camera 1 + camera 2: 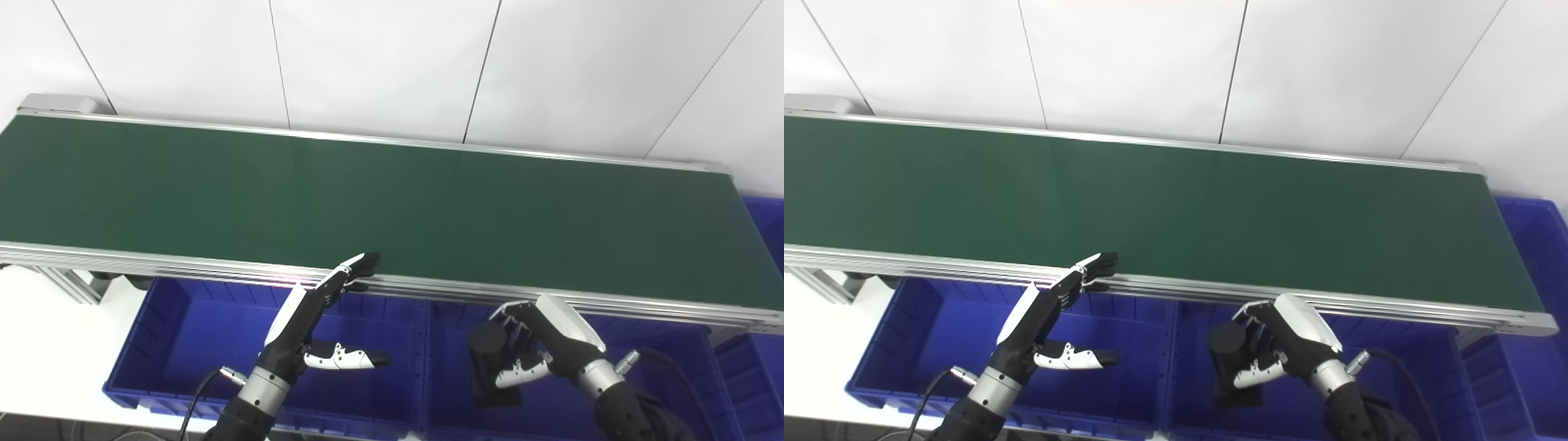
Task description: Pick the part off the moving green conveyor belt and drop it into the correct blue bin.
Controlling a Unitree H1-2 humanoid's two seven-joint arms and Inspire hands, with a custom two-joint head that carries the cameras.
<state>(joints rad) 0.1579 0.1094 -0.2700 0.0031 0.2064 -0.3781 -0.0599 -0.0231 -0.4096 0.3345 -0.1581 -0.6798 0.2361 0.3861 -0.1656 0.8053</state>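
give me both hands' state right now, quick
Left hand: open, fingers spread, holding nothing.
Right hand: shut on the black part, over a blue bin.

The conveyor belt (380,202) was plain dark green, framed by silver rails (184,263). The bins (184,343) below were deep blue. Each robot hand was black with white panels, left (306,318) and right (539,343); the part (490,355) was black. The wall (380,61) was white with thin dark seams.

Bare green belt (392,202), aluminium rail (184,264) overhanging blue bins (184,343)
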